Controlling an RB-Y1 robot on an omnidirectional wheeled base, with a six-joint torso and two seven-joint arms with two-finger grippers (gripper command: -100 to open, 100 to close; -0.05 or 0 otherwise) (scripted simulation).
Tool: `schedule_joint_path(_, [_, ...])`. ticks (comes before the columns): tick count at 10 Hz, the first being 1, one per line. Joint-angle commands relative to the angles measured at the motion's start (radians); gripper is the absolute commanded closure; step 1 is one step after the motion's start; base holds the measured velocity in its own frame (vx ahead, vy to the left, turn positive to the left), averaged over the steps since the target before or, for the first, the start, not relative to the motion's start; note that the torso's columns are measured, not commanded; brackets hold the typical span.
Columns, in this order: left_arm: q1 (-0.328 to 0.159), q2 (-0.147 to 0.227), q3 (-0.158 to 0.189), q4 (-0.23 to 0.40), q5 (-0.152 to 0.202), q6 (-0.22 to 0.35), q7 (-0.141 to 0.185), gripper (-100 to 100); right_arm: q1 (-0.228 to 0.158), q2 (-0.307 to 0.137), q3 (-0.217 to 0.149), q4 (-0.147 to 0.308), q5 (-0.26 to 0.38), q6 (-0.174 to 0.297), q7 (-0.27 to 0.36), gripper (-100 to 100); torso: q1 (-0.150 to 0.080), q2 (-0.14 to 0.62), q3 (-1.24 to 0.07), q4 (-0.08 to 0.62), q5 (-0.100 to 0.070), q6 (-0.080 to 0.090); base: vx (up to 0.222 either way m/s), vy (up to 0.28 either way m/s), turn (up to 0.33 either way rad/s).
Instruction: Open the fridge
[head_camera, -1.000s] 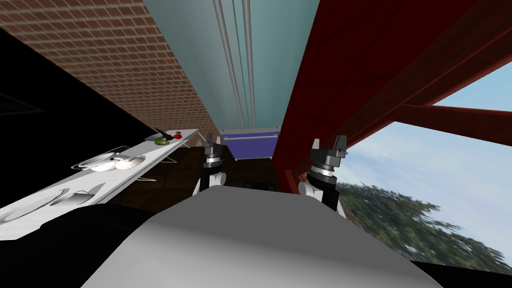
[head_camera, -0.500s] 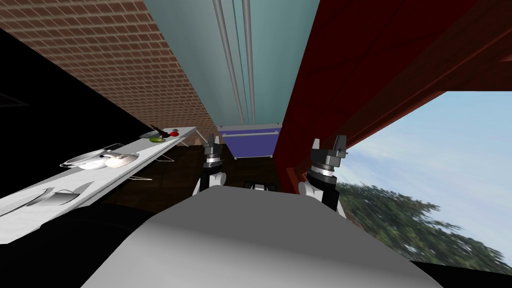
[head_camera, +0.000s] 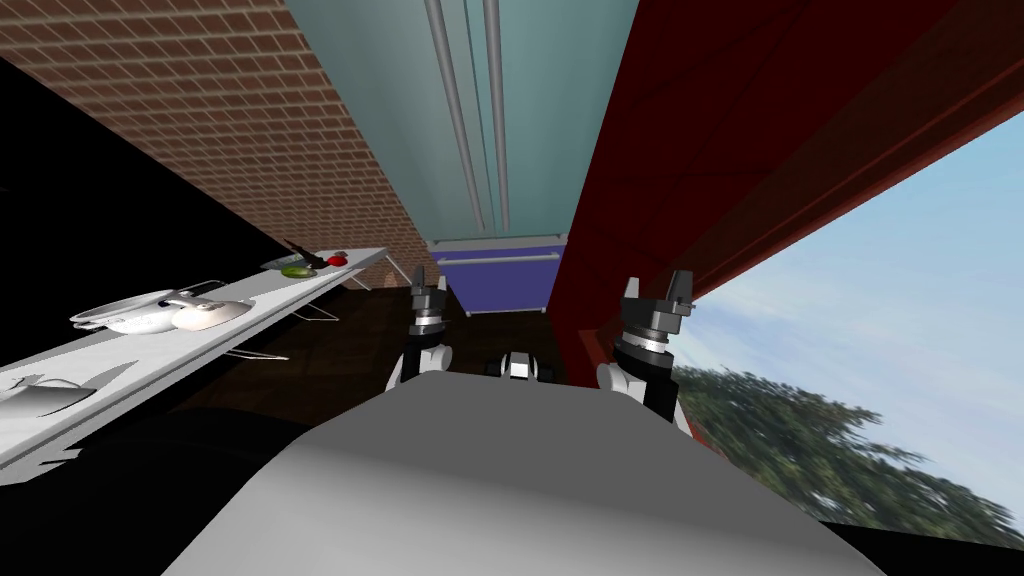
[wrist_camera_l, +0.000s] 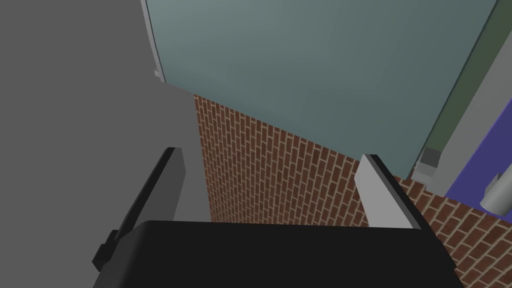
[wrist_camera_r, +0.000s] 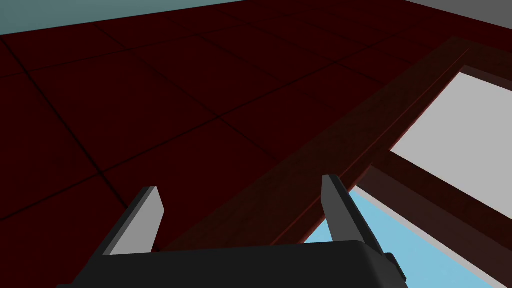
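In the head view, the fridge (head_camera: 555, 100) is seen straight ahead as a tall, pale teal front with two grey upright handles (head_camera: 497, 110) side by side. It is flanked by a brick wall (head_camera: 250, 110) on the left and a dark red wall (head_camera: 760, 110) on the right. A purple drawer front (head_camera: 500, 285) with a grey bar is seen just below the teal front. A white worktop (head_camera: 280, 292) is laid along the left, and bowls (head_camera: 135, 312), a green thing (head_camera: 298, 271) and a red thing (head_camera: 337, 260) are carried on it. The left gripper (head_camera: 428, 280) and the right gripper (head_camera: 655, 285) are held up short of the fridge, with nothing touched.

In the left wrist view, the fingers (wrist_camera_l: 382, 200) are spread apart with nothing between them. The fridge's teal panel and the brick wall are seen beyond them, well apart from the tips.

In the right wrist view, the fingers (wrist_camera_r: 142, 220) are likewise spread and nothing is gripped.
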Motion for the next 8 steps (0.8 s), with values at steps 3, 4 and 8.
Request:
schedule_joint_path(3, [-0.031, 0.039, 0.007, 0.111, 0.004, -0.068, 0.005, -100, 0.0, 0.0, 0.0, 0.0, 0.0, 0.0, 0.0, 0, 0.002, 0.007, -0.003, 0.005, 0.0, 0.0, 0.108, -0.002, -0.006])
schedule_joint_path(4, [-0.038, 0.043, 0.008, 0.139, 0.004, -0.086, 0.006, -100, 0.0, 0.0, 0.0, 0.0, 0.0, 0.0, 0.0, 0, 0.0, 0.008, -0.003, 0.005, 0.0, 0.0, 0.102, -0.011, -0.007])
schedule_joint_path(8, [-0.071, 0.06, 0.011, 0.256, 0.007, -0.163, 0.009, -100, 0.0, 0.0, 0.0, 0.0, 0.0, 0.0, 0.0, 0, 0.0, 0.006, -0.004, 0.005, 0.0, 0.0, 0.122, -0.012, -0.008])
